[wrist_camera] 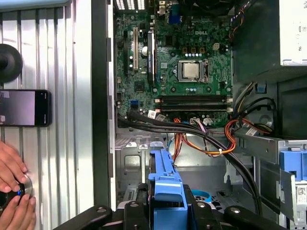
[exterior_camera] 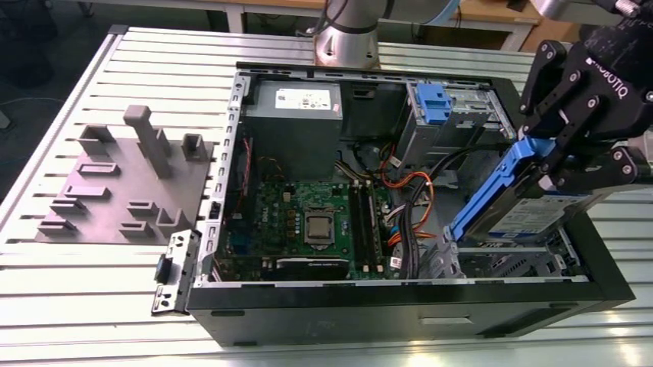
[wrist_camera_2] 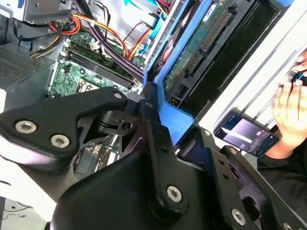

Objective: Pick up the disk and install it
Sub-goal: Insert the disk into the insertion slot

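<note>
The disk, a silver drive with a white-and-blue label in a blue plastic carrier frame, hangs tilted over the open computer case, at the corner on the exterior view's right. My gripper is shut on its upper end, clamping the blue frame. In the second wrist view the disk's green circuit-board underside faces the camera, with the gripper closed on its blue edge. In the first wrist view the disk's blue frame points toward the metal drive bay floor, held in the gripper.
Inside the case are a motherboard, a grey power-supply box, bundled cables and a second blue carrier in the front bay. A grey fixture plate lies on the exterior view's left. A person's hands and a phone are beside the case.
</note>
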You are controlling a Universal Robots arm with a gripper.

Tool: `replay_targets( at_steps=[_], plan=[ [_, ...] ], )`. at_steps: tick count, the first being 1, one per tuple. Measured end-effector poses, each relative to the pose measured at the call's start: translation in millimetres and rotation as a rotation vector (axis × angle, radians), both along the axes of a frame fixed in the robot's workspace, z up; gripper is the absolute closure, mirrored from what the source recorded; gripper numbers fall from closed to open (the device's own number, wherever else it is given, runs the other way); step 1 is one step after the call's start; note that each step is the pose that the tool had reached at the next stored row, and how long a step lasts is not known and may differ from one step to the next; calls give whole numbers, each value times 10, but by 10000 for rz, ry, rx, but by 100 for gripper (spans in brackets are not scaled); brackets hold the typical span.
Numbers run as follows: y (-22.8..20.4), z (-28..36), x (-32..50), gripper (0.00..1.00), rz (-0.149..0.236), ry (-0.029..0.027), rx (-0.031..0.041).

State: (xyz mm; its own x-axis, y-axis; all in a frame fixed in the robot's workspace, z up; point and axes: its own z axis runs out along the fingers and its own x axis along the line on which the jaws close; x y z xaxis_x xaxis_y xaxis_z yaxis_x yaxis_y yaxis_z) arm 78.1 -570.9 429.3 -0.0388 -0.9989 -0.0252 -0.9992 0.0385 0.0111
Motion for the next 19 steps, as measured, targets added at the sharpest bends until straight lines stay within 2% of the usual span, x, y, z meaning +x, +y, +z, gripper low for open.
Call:
replay_targets(
  at_steps=[10, 15, 17, 19],
  plan=[
    [-1, -112, 3, 64, 2, -1, 2],
    [-1, -113, 3, 64, 2, 2, 3],
    [-2, -86, 6, 64, 5, 38, 19],
    [-2, -60, 3, 64, -8, 81, 3]
  ],
)
